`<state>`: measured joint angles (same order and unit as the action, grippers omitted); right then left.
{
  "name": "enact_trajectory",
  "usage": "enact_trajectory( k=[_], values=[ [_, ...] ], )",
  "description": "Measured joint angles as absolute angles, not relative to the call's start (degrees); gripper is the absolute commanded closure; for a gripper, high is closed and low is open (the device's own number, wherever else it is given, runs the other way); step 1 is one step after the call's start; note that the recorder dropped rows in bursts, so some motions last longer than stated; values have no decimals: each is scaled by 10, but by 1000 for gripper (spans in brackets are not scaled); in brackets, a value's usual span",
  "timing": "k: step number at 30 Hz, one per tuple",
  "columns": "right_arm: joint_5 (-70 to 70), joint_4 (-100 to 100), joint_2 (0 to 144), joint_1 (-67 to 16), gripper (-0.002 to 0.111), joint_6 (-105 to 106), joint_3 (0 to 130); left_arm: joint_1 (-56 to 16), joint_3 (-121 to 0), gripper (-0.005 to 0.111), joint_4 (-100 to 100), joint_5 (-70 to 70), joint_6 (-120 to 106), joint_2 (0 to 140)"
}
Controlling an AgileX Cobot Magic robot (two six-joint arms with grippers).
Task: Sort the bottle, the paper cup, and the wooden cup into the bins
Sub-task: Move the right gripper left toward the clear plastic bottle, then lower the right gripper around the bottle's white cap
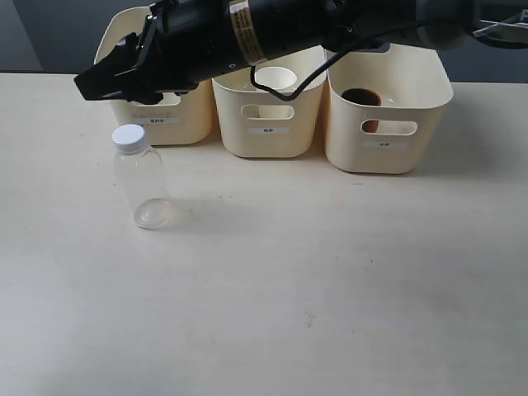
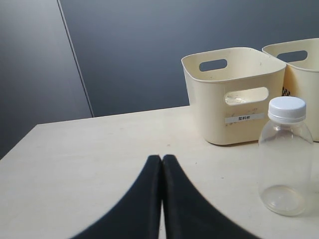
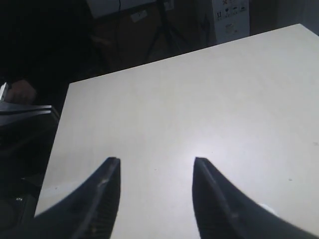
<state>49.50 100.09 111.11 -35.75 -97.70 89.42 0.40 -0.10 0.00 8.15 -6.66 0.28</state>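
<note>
Paper cup (image 1: 275, 78) sits in the middle bin (image 1: 268, 136); wooden cup (image 1: 361, 97) sits in the right bin (image 1: 386, 148). The clear bottle (image 1: 139, 176) stands upright on the table (image 1: 330, 280), just in front of the left bin (image 1: 169, 128) — the one item unsorted.

Right gripper (image 1: 103, 82), fingers spread and empty, reaches across above the left bin. Left gripper (image 2: 162, 172) is pressed together away from the bottle.

Recommendation: descend squarely, clamp the body below the white cap (image 1: 129, 137) — clear plastic likely slips.
</note>
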Motion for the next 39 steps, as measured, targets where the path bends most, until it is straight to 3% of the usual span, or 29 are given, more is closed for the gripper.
enact_trajectory(
  k=[8,14,26,29,35,39],
  values=[
    [520,1001,1111,-358,64,-978,894,4,-1,107,0,81,-67,3],
    [515,1001,1106,-359,70,-974,890,4,-1,107,0,81,-67,3],
    [333,1001,981,-361,70,-887,741,4,-1,107,0,81,-67,3],
    [279,1001,959,-370,66,-860,711,4,-1,107,0,81,-67,3],
    [223,1000,954,-401,45,-810,685,4,-1,107,0,81,-67,3],
    [179,1000,965,-417,43,-799,684,4,-1,107,0,81,-67,3]
  ],
)
